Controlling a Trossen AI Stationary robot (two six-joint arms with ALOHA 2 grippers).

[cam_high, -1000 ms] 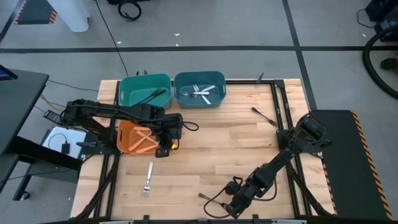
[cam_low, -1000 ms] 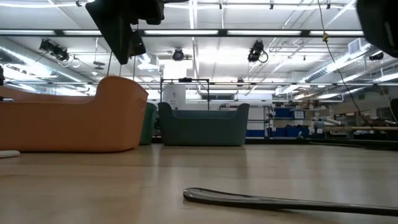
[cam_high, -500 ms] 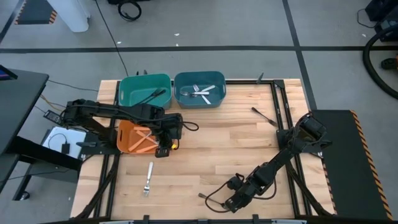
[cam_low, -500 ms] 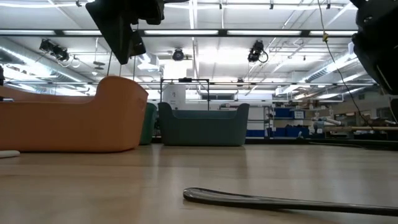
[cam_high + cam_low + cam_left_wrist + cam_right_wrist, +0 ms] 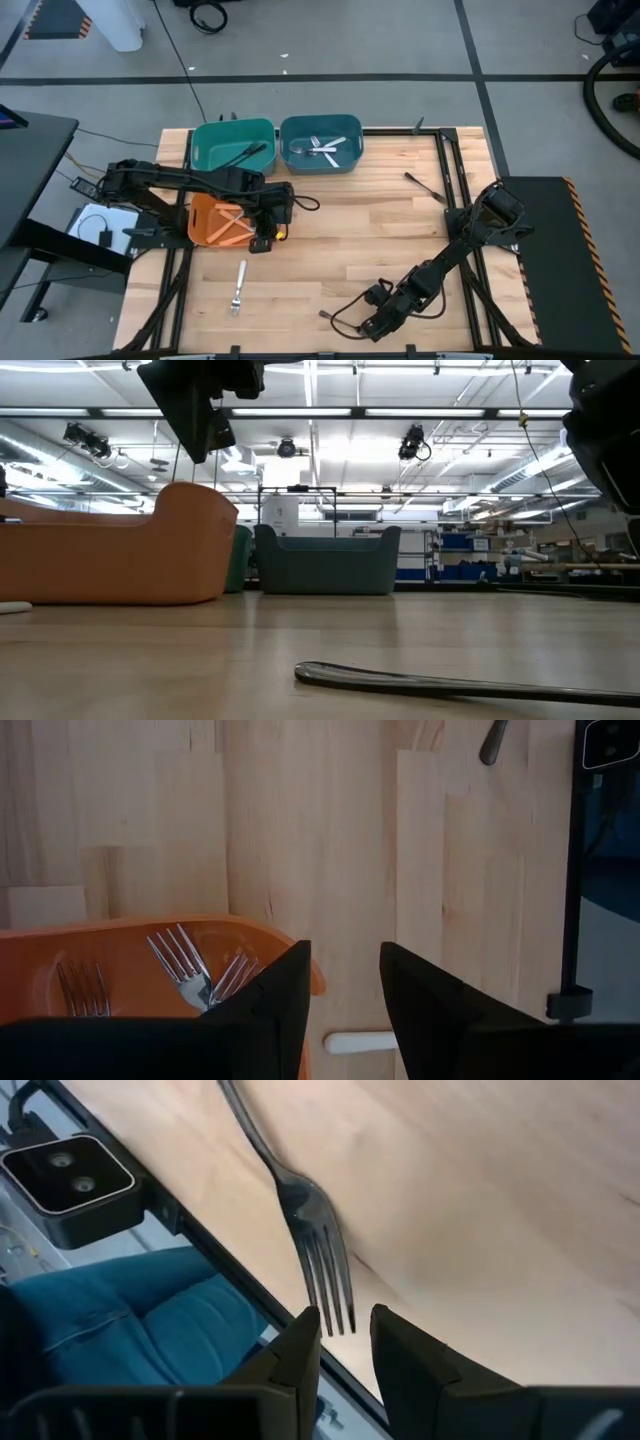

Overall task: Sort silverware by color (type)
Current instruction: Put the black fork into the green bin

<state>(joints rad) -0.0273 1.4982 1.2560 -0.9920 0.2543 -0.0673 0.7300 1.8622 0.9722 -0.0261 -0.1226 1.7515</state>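
Note:
A dark fork [image 5: 300,1210] lies flat near the table's near edge [image 5: 325,315], also seen in the low view [image 5: 450,682]. My right gripper [image 5: 345,1342] hovers just off its tines, open by a narrow gap, with the tine tips [image 5: 335,1320] at the mouth of the gap; it shows in the high view [image 5: 368,326] too. My left gripper [image 5: 345,970] stands open above the right rim of the orange bin [image 5: 150,930], holding nothing. A silver fork [image 5: 238,287] lies on the table's near left, and another dark fork [image 5: 425,187] at the far right.
Three bins stand at the far left: green [image 5: 232,145] with dark forks, blue [image 5: 320,143] with silver forks, orange [image 5: 220,222] with orange-handled forks. A small camera [image 5: 68,1175] sits at the table's near edge, close to my right gripper. A person in blue trousers [image 5: 130,1320] is beyond that edge.
My right gripper has sunk a little toward the dark fork at the table's near edge and rolled slightly, then held still. The fork has not moved.

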